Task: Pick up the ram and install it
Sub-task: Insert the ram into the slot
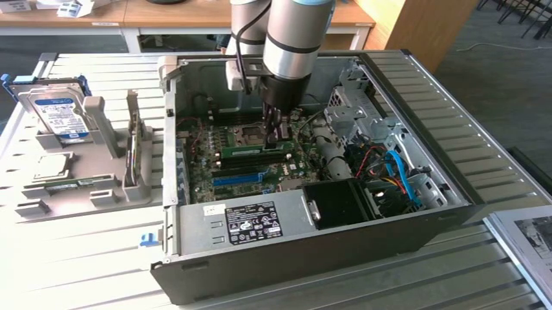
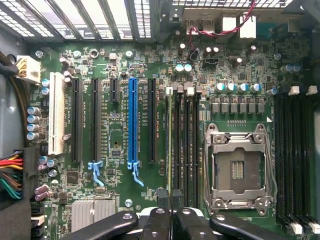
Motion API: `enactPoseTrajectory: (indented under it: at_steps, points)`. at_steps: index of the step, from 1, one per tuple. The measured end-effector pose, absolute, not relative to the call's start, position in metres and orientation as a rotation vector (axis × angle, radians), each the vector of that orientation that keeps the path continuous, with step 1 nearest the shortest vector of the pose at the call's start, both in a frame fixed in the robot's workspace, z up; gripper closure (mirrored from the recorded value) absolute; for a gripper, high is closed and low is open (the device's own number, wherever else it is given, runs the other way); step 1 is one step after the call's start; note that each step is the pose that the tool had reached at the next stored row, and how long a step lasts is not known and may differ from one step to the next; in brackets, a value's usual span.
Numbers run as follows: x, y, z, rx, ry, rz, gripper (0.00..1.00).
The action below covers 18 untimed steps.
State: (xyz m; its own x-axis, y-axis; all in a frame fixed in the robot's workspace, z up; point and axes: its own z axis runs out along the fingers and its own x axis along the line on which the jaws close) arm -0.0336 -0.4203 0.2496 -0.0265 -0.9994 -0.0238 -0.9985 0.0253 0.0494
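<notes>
Little gap left at the pincer (image 2: 170,199): clamps narrow, fingertips (image 2: 162,200) almost together, on one end of the ram (image 2: 169,140). Reaches straight down from the arm (image 1: 289,39) into the open case (image 1: 345,248), with the pincer (image 1: 276,137) low over the motherboard (image 1: 293,169). Holds the ram (image 1: 242,150) on edge, green face toward the exterior view, in line with the black memory slots (image 2: 183,145) and, by the look of it, already down in the one nearest the blue slot (image 2: 132,120). Sits between that blue slot and the bare processor socket (image 2: 239,170), just beside the empty black slots.

Farther out: power supply (image 1: 250,223) at the case's near wall, and a hard drive (image 1: 64,116) upright in a grey stand (image 1: 95,187) at the exterior view's left, well apart on the slatted table (image 1: 86,271).

Counts as picked up and brought to its place, judging from all that. Cannot tell whether fully pressed home, with the end latch (image 2: 169,91) too small to read as closed or open. Leaves, on this evidence, the final seating unconfirmed and the grip not yet let go.
</notes>
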Motion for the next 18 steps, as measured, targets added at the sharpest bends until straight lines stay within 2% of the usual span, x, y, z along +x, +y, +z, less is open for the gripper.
enactPoseTrajectory:
  at_steps: [18]
  points:
    - [-0.0336,-0.4203,0.2436,2.179,-2.236,-0.081,0.88]
